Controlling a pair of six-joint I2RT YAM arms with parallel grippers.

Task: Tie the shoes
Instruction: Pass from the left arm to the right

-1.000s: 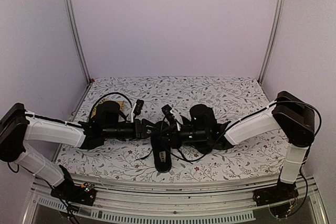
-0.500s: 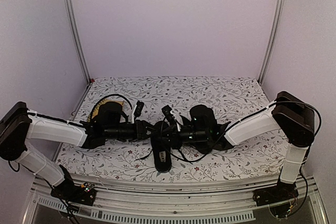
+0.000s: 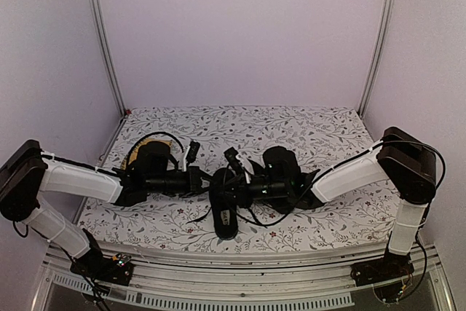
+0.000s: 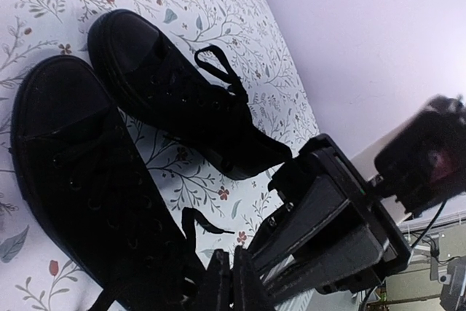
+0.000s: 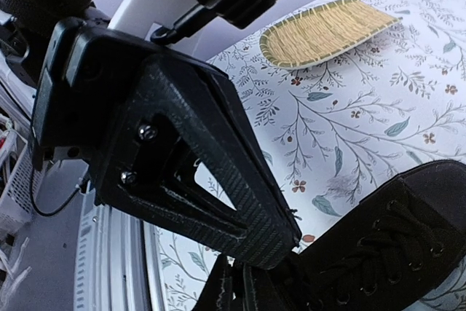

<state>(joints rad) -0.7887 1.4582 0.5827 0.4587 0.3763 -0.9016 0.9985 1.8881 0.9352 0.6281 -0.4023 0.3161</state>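
Shoes: two black shoes (image 3: 225,216) lie near the middle of the desk (image 3: 313,129), toward its near edge, under the spot where the arms meet; side by side in the left wrist view.
Laces: thin and black; one loose loop (image 4: 216,65) sticks up from the farther shoe.
Left gripper (image 4: 233,267): jaws closed, tips low beside the nearer shoe's lacing; cannot tell whether a lace is pinched.
Right gripper (image 5: 234,271): jaws pressed together just beside a shoe's eyelets; no grip can be made out.
Arms: grippers face each other, very close.
Mat (image 5: 328,30): yellow, woven, on the left of the desk, apart from the shoes.
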